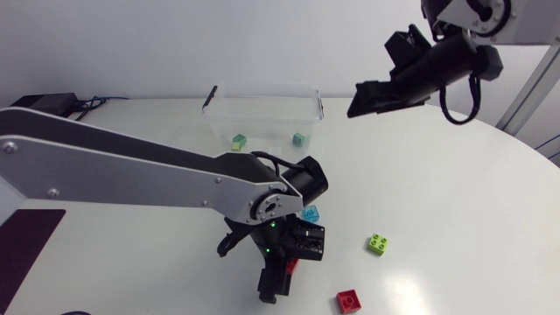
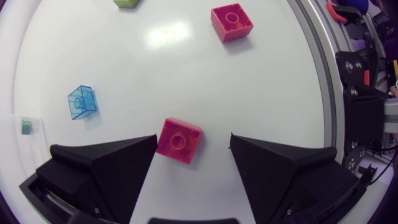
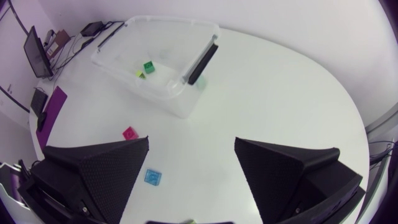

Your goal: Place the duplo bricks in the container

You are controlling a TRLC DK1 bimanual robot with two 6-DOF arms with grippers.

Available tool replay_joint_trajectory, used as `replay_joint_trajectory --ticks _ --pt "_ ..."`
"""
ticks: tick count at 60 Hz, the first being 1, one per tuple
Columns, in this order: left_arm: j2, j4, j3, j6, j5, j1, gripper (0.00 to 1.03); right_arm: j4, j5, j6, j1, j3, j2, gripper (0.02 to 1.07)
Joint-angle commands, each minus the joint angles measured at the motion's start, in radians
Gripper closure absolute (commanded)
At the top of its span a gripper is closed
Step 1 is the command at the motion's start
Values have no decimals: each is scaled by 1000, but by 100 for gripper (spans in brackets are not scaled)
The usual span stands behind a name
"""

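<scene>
Nearest, at the head view's lower centre, the left arm (image 1: 131, 171) stretches from the left edge with its wrist bent down. The left gripper (image 2: 193, 146) gapes wide, a pink brick (image 2: 179, 140) loose between its fingers. A red brick (image 1: 348, 301), a lime brick (image 1: 378, 244) and a blue brick (image 1: 310, 213) lie nearby. At upper centre, the container (image 1: 262, 103) holds two green bricks (image 1: 239, 139). At upper right, the right gripper (image 1: 363, 98) hangs raised, open and empty.

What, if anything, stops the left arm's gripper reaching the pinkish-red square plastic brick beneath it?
Nothing visible, so probably yes. The left gripper is open, and the pinkish-red square plastic brick lies between its fingers with nothing covering it.
</scene>
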Motion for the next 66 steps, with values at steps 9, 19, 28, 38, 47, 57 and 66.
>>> replay_joint_trajectory --ticks 9,19,28,38,47,57,66 --pt "60 -28 53 37 -5 -10 29 107 -6 -45 3 -333 -147 7" --pt "77 -55 65 42 -6 -10 60 119 -6 -125 -10 -474 -167 7" --pt "72 -62 74 31 -5 3 62 131 -6 -197 -13 -561 -178 7" --pt "8 -71 70 -6 0 29 62 143 -6 -346 -50 -623 -173 7" --pt "-64 -71 51 -28 29 68 63 148 9 -415 -60 -666 -179 7" --pt "-121 -70 42 -31 34 102 63 170 48 -441 -50 -726 -162 7" --pt "-167 -71 94 -43 34 155 63 197 77 -470 -46 -756 -128 7"
